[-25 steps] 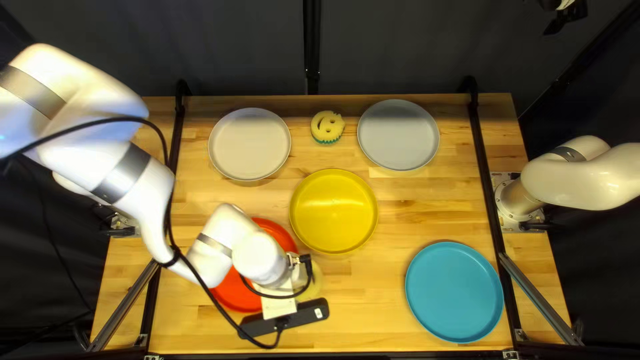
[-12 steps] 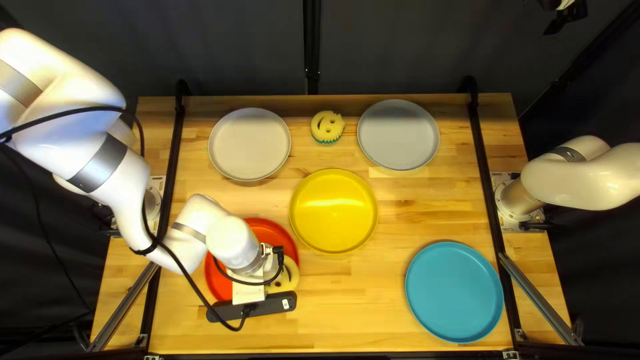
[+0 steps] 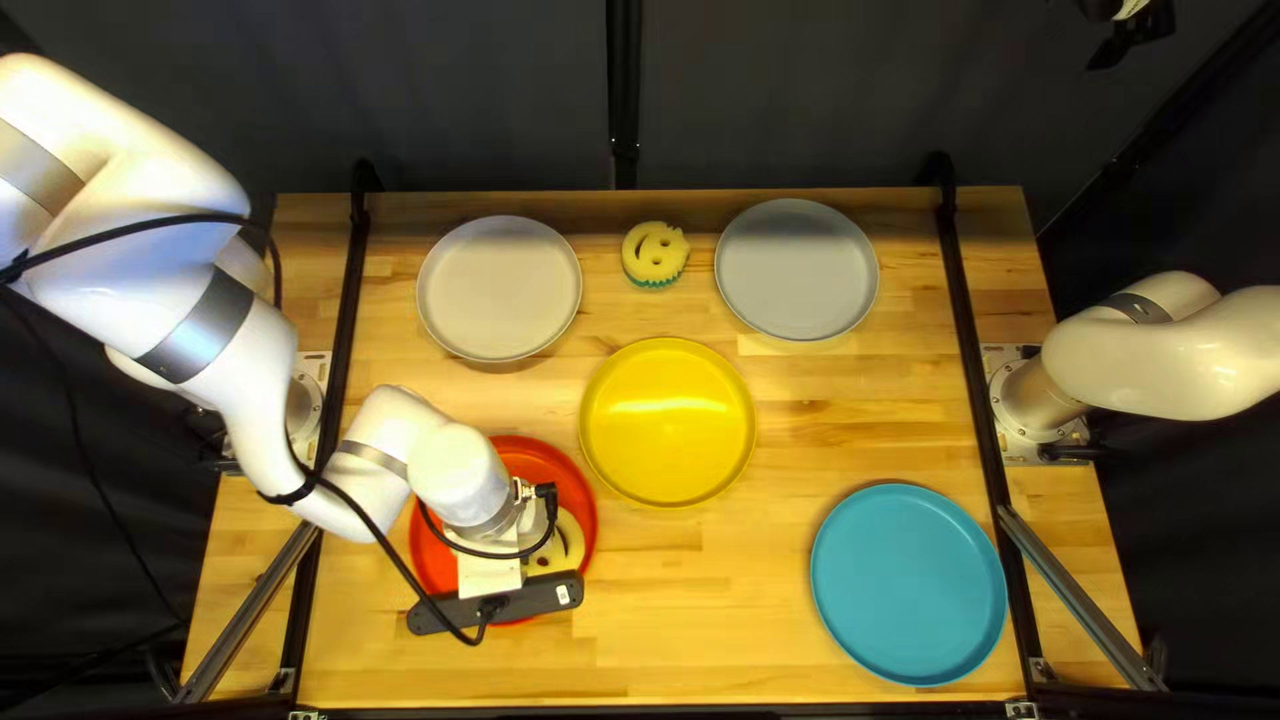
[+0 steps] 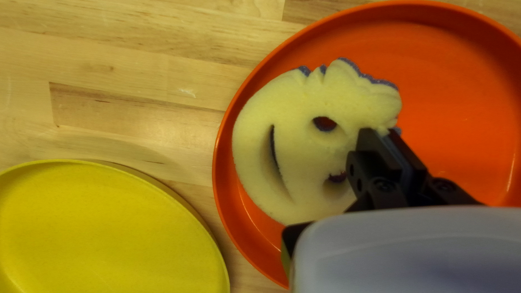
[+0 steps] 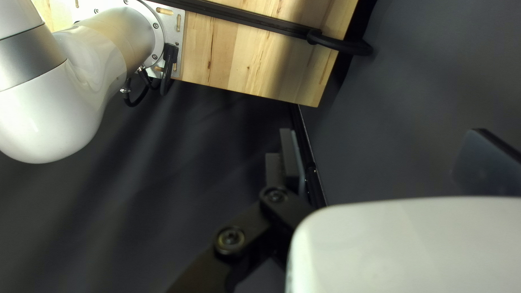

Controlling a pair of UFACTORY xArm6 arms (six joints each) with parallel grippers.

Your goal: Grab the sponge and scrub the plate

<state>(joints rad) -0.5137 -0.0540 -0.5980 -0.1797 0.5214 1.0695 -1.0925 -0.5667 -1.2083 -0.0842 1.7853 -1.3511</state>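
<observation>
We found the sponge [image 4: 293, 141] gripped near one edge by the left gripper [image 3: 494, 571], its two fingers narrow and pressed against it from both sides. The sponge was yellow on its upper face and purple beneath, with a face cut through it, its curved mouth away from the fingers. It lay over the inside of the orange plate [image 4: 461, 97], within the rim; we could not tell how much of its underside touched the plate. The fingers pointed down over the plate's middle part.

Outward from those fingers, we noted the yellow plate [image 4: 97, 228] just beside the orange one, on the side where the sponge's mouth was. Straight beyond the fingers, toward the table's far edge, sat the white plate [image 3: 500, 288]. Past the yellow plate from the fingers, we recorded a second sponge [image 3: 655, 254], yellow above and green below, between the white plate and the grey plate [image 3: 798, 271]. To the right of the fingers in the top left view, well apart from them, we observed the blue plate [image 3: 908, 583].

We found the right gripper [image 3: 1131, 38] with its fingers wide apart and nothing between them. Ahead of these fingers hung the dark curtain [image 5: 423, 81], with a corner of the wooden table [image 5: 244, 54] near them.
</observation>
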